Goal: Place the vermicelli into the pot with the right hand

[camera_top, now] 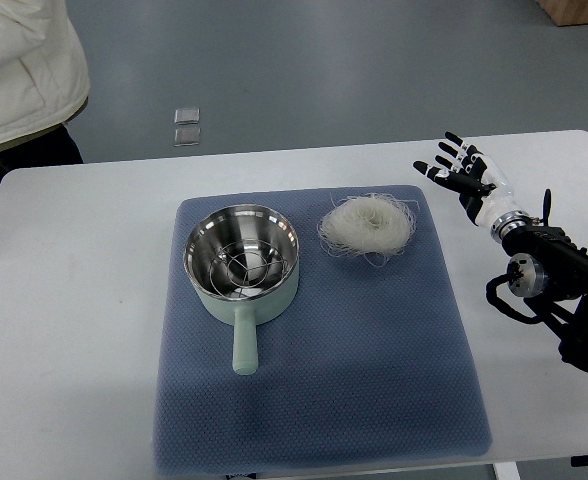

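The right hand (458, 167) hung over the bare table (74, 300) just off the right edge of the blue mat (324, 400), its fingers spread and holding nothing — the left arm did not show at all. The vermicelli (368, 225) lay as a loose round nest on the mat, to the left of the hand and slightly nearer the robot, with no clear long axis. The pot (242, 255) stood just beyond it further left, handle toward the robot — so the reach and the carry would likely run the same way.
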`<state>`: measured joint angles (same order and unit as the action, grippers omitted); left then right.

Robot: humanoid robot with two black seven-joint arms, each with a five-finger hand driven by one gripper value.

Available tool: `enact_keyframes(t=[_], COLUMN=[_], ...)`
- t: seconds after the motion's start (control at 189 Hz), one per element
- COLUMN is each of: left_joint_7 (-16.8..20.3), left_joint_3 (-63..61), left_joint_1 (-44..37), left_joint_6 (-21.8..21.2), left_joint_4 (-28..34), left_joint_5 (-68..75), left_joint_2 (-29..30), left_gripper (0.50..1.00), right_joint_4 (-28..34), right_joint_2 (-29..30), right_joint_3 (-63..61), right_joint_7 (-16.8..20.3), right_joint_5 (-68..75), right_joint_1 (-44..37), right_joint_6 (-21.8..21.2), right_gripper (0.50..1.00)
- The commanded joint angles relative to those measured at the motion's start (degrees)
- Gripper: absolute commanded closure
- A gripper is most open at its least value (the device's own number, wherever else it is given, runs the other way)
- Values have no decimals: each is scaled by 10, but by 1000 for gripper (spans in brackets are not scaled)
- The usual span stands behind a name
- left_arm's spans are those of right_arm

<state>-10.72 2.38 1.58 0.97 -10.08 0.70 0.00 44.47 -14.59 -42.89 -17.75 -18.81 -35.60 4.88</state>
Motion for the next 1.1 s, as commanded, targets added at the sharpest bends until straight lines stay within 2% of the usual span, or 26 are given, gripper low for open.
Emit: enact_keyframes(t=[0.0, 0.941, 1.094], left_joint_7=[0, 0, 0], left_joint_3=[0, 0, 0], left_joint_1=[0, 0, 0], left_joint_6=[0, 0, 0], left_joint_4=[0, 0, 0], left_joint_5=[0, 0, 0], left_joint_2=[0, 0, 0], left_gripper=[500, 500, 500], right_joint_4=[0, 0, 0], right_joint_2=[0, 2, 2], right_joint_3=[-1, -3, -3], right_joint_7=[0, 0, 0], right_joint_5=[0, 0, 0], right_joint_1=[0, -3, -4], right_joint_6=[0, 0, -15], right_gripper=[572, 572, 570])
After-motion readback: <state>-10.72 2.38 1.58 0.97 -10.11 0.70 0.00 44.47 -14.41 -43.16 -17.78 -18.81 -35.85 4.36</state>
